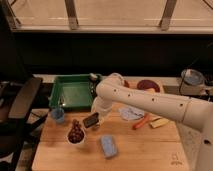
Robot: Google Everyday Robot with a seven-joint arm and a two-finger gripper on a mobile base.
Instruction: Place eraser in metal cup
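Gripper (95,119) at table centre, by dark brown-black eraser (91,120). Arm (150,100) white. Tray (75,91) green. Small cup (58,115) blue; pad (108,145) light blue. White cup (75,135), brown contents. Carrot (140,121) orange. Block (160,122) pale yellow. Table (145,150) light wood.

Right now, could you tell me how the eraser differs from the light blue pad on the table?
The eraser is dark brown-black; the light blue pad is pale. The eraser sits tilted at the gripper, while the pad lies flat and alone nearer the table's front edge. The eraser looks smaller than the pad. Both are flat rectangular blocks.
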